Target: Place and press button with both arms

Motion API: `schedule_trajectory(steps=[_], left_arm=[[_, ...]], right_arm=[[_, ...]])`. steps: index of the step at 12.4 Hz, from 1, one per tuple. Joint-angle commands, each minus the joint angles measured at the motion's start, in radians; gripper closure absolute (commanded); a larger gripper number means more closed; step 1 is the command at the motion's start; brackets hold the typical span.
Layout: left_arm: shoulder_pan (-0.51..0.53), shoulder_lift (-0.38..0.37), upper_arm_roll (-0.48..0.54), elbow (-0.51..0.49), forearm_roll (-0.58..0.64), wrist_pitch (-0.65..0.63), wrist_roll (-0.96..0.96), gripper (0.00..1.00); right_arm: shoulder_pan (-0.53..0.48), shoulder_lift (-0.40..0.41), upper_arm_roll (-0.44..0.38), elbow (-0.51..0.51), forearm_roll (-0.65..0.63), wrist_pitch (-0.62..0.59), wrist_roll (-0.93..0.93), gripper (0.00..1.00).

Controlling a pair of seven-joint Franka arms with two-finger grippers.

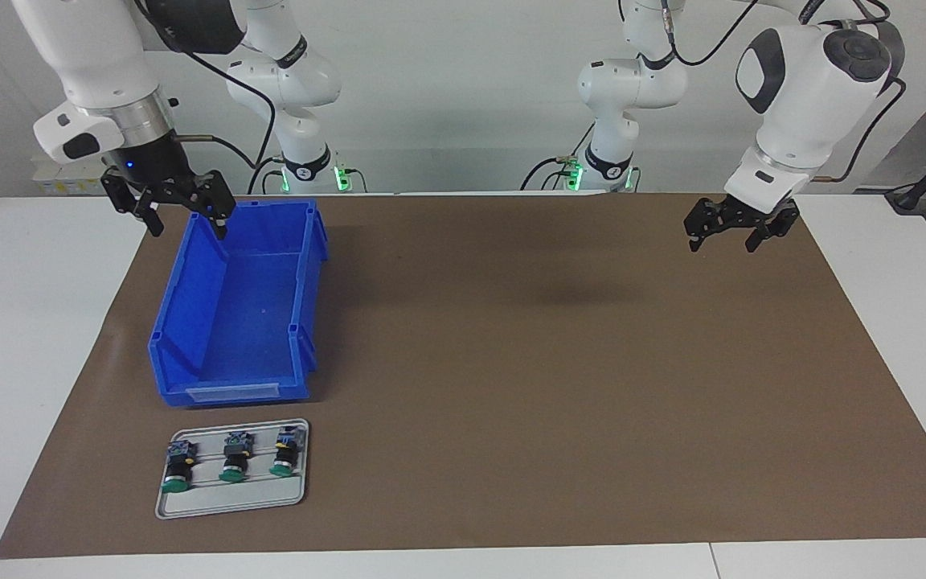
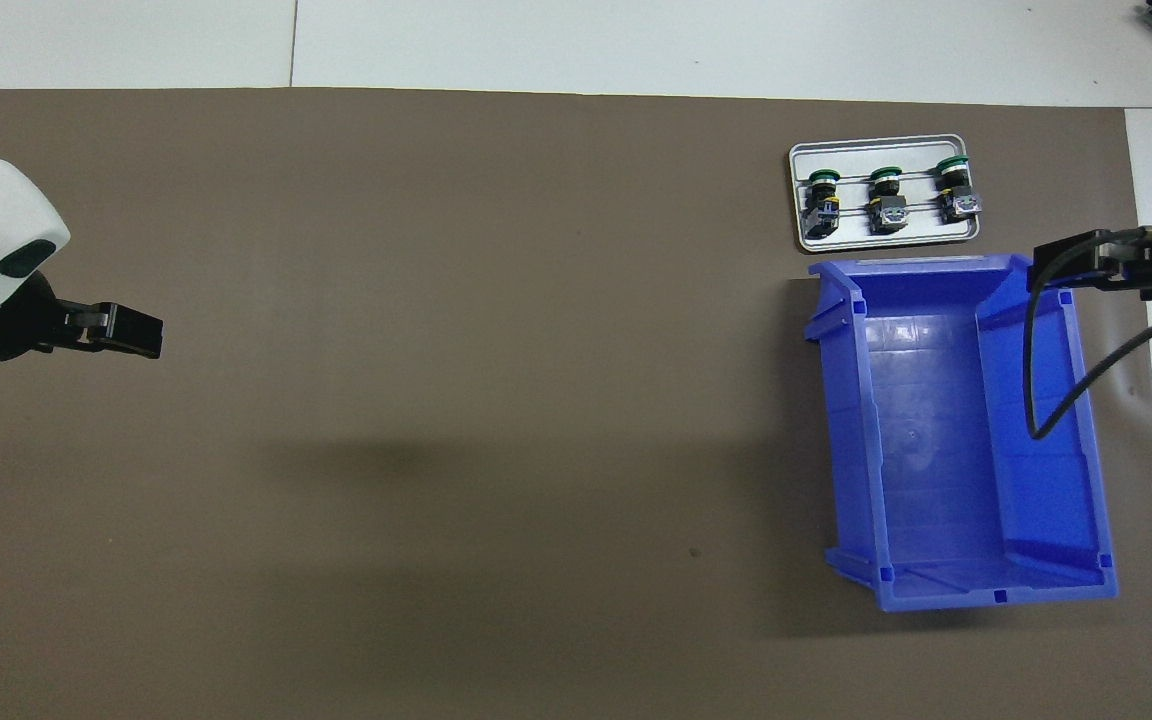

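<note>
While both white arms hang above the table with nothing in their grip, the three green-capped buttons lie untouched on a small tray (image 1: 230, 503) at the end of the table farthest from the robots, toward the right arm's end. The tray is a thin grey metal rectangle with rounded corners and a raised rim, and it sits on a matte brown mat (image 1: 551, 386) that covers most of the white table (image 1: 21, 338). Each button has a round, glossy green mushroom cap, a short black cylindrical body and a blocky blue-grey contact end; they lie on their sides in a row, caps pointing away from the robots. Which of them is the button (image 1: 235, 457) of the task cannot be told; the middle one is marked here. Just beside the tray, nearer to the robots, stands a bin (image 1: 190, 322) of smooth, shiny blue plastic, rectangular with ribbed walls, a low cut-down front facing the tray, and a bare floor. The right gripper (image 1: 186, 223), black and angular under a silver wrist ring, hovers over the bin's end nearest the tray, its fingers apart. The left gripper (image 1: 722, 240) hovers over bare mat toward the left arm's end, fingers likewise spread apart.
</note>
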Motion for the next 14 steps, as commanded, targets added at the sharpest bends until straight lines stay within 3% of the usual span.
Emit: schedule_trajectory(steps=[1, 7, 14], left_arm=[[0.012, -0.03, -0.006, -0.033, -0.002, 0.015, 0.004, 0.0], [0.012, -0.029, -0.006, -0.033, -0.002, 0.016, 0.004, 0.0], [0.012, -0.03, -0.006, -0.033, -0.002, 0.016, 0.004, 0.0]], right_arm=[[-0.026, 0.12, 0.004, 0.08, 0.007, 0.045, -0.027, 0.05], [-0.044, 0.455, 0.015, 0.326, 0.026, 0.173, -0.044, 0.06], [-0.069, 0.691, 0.018, 0.417, 0.024, 0.325, -0.078, 0.07]])
